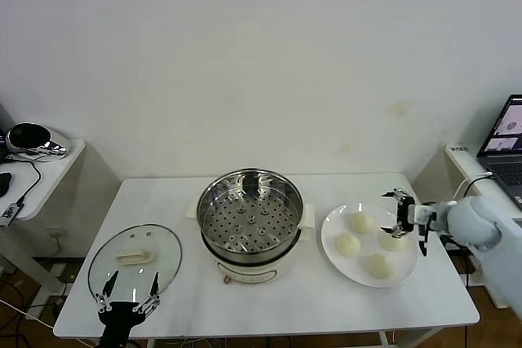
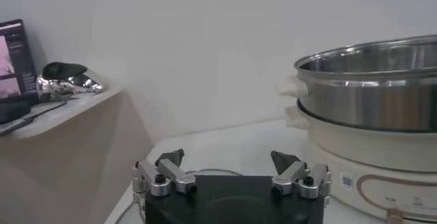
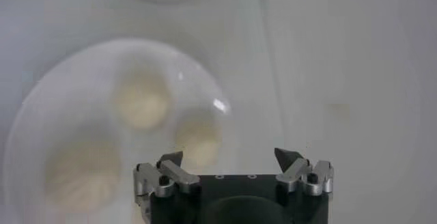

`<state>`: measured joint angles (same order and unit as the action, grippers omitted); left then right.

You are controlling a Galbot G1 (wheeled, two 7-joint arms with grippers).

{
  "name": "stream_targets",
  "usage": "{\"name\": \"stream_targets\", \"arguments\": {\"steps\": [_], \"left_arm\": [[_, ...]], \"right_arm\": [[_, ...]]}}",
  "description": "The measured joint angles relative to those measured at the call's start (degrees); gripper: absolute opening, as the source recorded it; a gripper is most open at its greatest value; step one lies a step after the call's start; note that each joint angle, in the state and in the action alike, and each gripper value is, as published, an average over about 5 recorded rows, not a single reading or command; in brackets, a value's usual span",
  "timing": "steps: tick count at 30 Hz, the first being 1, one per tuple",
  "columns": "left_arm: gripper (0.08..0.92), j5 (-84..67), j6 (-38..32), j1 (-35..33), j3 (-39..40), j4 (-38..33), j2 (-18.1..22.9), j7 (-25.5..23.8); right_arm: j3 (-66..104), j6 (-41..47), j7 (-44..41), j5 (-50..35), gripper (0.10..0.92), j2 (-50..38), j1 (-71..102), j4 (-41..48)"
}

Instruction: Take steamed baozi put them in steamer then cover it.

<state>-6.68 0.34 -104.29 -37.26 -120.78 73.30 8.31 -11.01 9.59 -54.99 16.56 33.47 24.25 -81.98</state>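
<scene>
Your right gripper hung with its jaws spread wide and nothing between them, directly over the outer rim of the white plate. One of the steamed baozi lay just beneath its fingertips, untouched as far as could be told. The other three sat a little farther inward on the same plate. Beyond the plate, toward your left, the steamer stood with its perforated tray bare. Past it the glass lid lay flat on the table, and your left gripper waited at the near edge beside it, equally wide open and empty. By the look of it, no bun had been moved: all four and the covering remained to do.
</scene>
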Motion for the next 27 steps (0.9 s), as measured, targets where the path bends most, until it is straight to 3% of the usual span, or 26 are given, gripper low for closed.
{"name": "stream_targets", "arguments": {"steps": [11, 27], "left_arm": [[0.823, 0.36, -0.06, -0.04, -0.83, 0.22, -0.1, -0.08], [0.823, 0.38, -0.68, 0.41, -1.67, 1.03, -0.23, -0.2]], "right_arm": [[-13.79, -3.76, -7.12, 1.11, 0.823, 7.24, -13.66, 13.26], [-19.81, -8.6, -7.45, 6.74, 0.823, 16.61, -18.19, 26.43]]}}
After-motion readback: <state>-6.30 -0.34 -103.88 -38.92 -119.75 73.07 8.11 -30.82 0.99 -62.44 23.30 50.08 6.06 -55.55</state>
